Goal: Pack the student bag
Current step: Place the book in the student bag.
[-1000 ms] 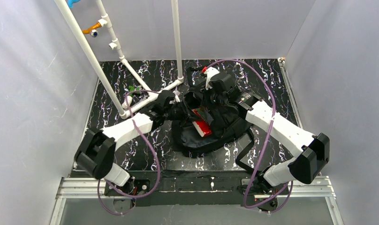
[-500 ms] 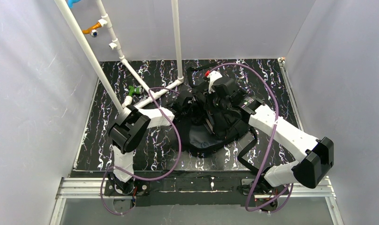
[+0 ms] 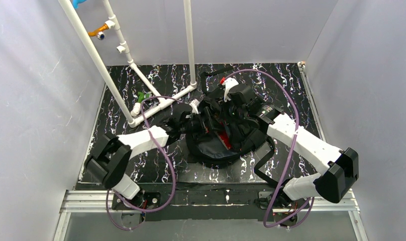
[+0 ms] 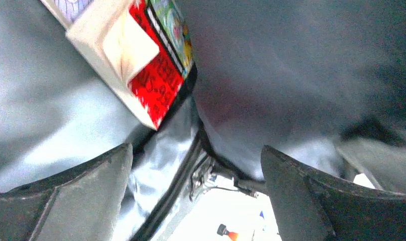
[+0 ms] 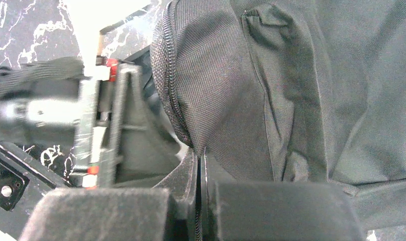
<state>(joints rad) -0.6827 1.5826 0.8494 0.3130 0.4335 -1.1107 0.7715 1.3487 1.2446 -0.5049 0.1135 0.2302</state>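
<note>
Pipe frame (image 3: pixel 115 83): white tubing is seen standing at about 10 o'clock on the table (image 3: pixel 291 90), a black top veined in white.
Green object (image 3: pixel 142 95): a small item is seen lying beside the lowest pipe, at 10 o'clock; its kind cannot be told.
Left arm (image 3: pixel 140 141): it is stretched from the 7 o'clock corner toward the middle, with a purple cable looped over it.
Left claw (image 4: pixel 195 153): the jaws are spread wide apart and nothing is gripped; they are pushed into the mouth of the bag, with grey lining and a zipper run seen between the fingers (image 4: pixel 75 196).
Carton (image 4: pixel 156 75): a box with a red printed side and a white end flap is seen inside the bag, tilted, just beyond the left claw and clear of it.
Student bag (image 3: pixel 211 150): the black backpack is laid at the middle of the table, slightly toward 1 o'clock, mouth open, with straps trailing toward 5 o'clock.
Right claw (image 5: pixel 200 201): the jaws are clamped together on the zippered edge of the bag.
Right arm (image 3: pixel 306 143): it is bent in from the 5 o'clock corner over the bag.
</note>
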